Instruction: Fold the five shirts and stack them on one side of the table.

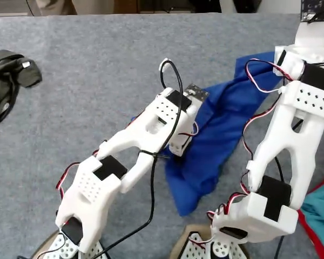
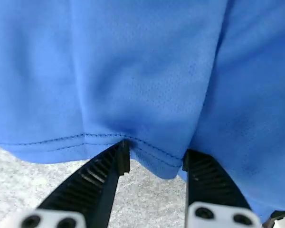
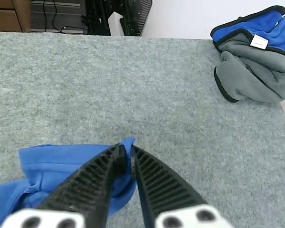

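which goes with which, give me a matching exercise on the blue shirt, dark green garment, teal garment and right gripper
1 blue shirt
2 dark green garment
3 teal garment
4 right gripper

a left edge of the high view
b shut on a corner of blue cloth
c crumpled in the middle of the high view
d lower right corner of the high view

Pairs: 1-c, 2-a, 3-d, 4-b
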{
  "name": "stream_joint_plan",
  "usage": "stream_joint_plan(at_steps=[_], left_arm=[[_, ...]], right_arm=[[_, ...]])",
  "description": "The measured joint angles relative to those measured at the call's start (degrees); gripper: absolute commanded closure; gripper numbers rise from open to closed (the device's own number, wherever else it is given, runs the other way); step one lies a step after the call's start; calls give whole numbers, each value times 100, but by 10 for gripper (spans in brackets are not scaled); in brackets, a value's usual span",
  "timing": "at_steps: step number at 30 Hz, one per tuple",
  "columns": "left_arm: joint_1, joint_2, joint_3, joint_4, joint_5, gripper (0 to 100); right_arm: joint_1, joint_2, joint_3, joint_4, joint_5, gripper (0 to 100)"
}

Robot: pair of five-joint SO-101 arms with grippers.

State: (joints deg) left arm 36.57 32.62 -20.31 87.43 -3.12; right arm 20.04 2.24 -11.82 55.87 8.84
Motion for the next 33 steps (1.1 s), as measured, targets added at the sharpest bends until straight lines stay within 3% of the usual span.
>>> stream_joint_plan(at_steps=[3,9,23,33], left_arm=[[0,0,0,-9,0,830],[-9,0,35,-176,0,979],[-211,0,-53,-193,0,981],[-835,0,-1741,879,0,981]], right_arm=[[0,0,0,0,0,993],[0,0,0,0,0,993],[0,0,0,0,0,993],[0,0,0,0,0,993]])
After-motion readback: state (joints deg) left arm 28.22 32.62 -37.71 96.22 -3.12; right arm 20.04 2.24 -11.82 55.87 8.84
